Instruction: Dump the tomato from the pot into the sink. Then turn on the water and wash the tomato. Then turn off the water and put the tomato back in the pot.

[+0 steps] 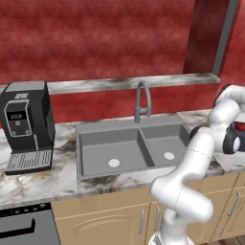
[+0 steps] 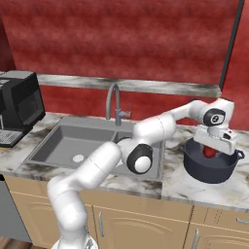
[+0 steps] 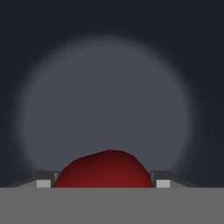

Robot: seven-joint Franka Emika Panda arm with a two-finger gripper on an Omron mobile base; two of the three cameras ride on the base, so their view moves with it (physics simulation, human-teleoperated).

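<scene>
Spanning the counter (image 2: pixel 175 187), the sink (image 2: pixel 63 146) lies left of the pot (image 2: pixel 211 168). Inside the pot, the claw (image 3: pixel 103 183) straddles the tomato (image 3: pixel 104 169), fingers (image 3: pixel 43 183) apart on either side; whether they touch it is unclear.

The tomato (image 2: pixel 209 151) is up at the pot's mouth, right of the sink (image 2: pixel 63 146).

Gripper (image 3: pixel 103 183) inside pot (image 2: pixel 210 168), walls all round, tomato (image 3: pixel 104 169) btwn fingertips.
</scene>
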